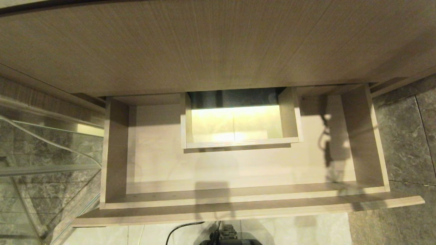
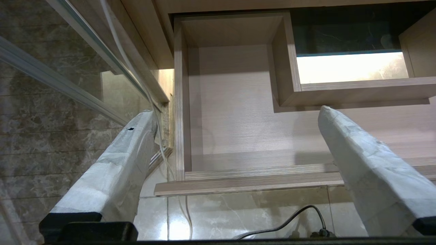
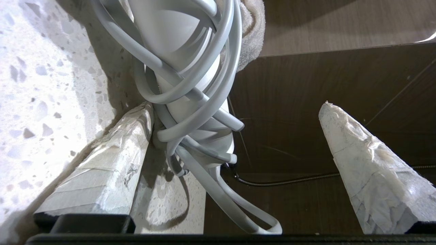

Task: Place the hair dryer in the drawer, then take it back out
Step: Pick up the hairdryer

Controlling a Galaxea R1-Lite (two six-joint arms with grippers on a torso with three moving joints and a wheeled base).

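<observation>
The drawer (image 1: 245,204) is pulled out below the wood-grain cabinet front, and its pale floor is bare. The hair dryer (image 3: 177,44) is white, with its grey cord (image 3: 190,102) wound round the handle. It shows only in the right wrist view, lying at the edge of a speckled white countertop (image 3: 44,85). My right gripper (image 3: 236,104) is open around the handle; one finger (image 3: 112,160) lies against the cord and the other stands well apart. My left gripper (image 2: 235,111) hangs open and empty in front of the drawer (image 2: 238,119). Neither gripper shows in the head view.
A boxed cut-out (image 1: 238,119) sits mid-back in the drawer, open to a lit floor below. A glass panel with a metal rail (image 1: 44,153) stands to the left. A towel (image 3: 253,30) lies behind the dryer. A black cable (image 2: 299,214) runs over the tiled floor.
</observation>
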